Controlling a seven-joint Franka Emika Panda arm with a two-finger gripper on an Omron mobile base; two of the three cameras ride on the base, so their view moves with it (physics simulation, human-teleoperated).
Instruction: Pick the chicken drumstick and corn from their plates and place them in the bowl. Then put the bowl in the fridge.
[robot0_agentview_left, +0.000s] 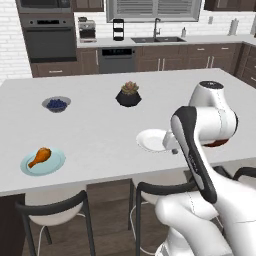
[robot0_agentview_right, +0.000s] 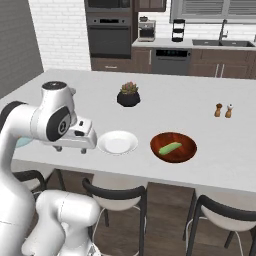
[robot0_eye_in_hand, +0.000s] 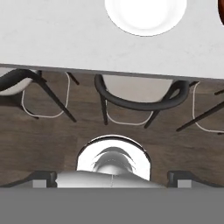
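Tool (robot0_eye_in_hand: 112, 178) released, fingers (robot0_eye_in_hand: 43, 178) spread wide apart, holding nothing; positioned over the near edge of the tabletop (robot0_agentview_right: 200, 95), pointing down at the floor and the stool (robot0_eye_in_hand: 140, 98) below. White plate (robot0_agentview_right: 117, 142) lying bare just beyond the tool. Reddish-brown bowl (robot0_agentview_right: 185, 142) just right of that plate, containing the corn (robot0_agentview_right: 170, 148). Light blue plate (robot0_agentview_left: 55, 162) well apart at the tabletop's left near corner, carrying the chicken drumstick (robot0_agentview_left: 40, 156). Farther back: black plant pot (robot0_agentview_left: 128, 96), grey bowl of blueberries (robot0_agentview_left: 56, 104), two small shakers (robot0_agentview_right: 223, 110) at right.
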